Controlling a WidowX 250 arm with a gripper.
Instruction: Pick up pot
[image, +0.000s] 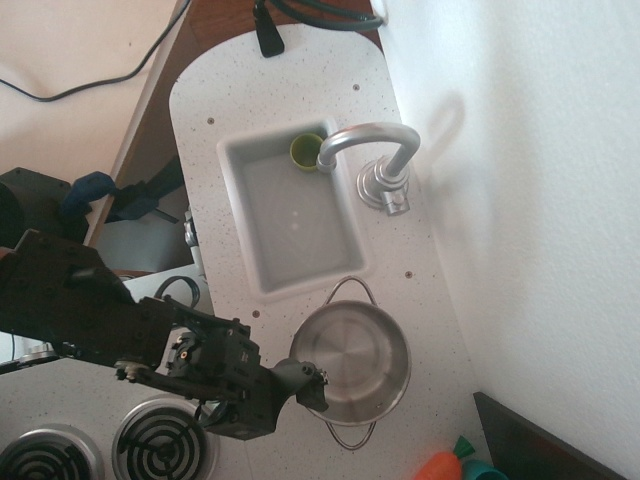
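The pot (352, 358) is round, shiny steel, with two thin wire loop handles. It stands on the white counter just in front of the sink basin (262, 262). My gripper (307, 384) is at the pot's left front rim. One finger (292, 375) is outside the rim and the other finger (319, 392) is over the inside. The gap between them is narrow, and I cannot tell whether they clamp the rim. The pot is empty.
A small green cup (304, 152) sits in the sink's far corner under the curved faucet (372, 150). Two stove burners (160, 440) lie at the lower left. An orange and teal toy (452, 466) lies at the bottom edge, next to a dark object (540, 445).
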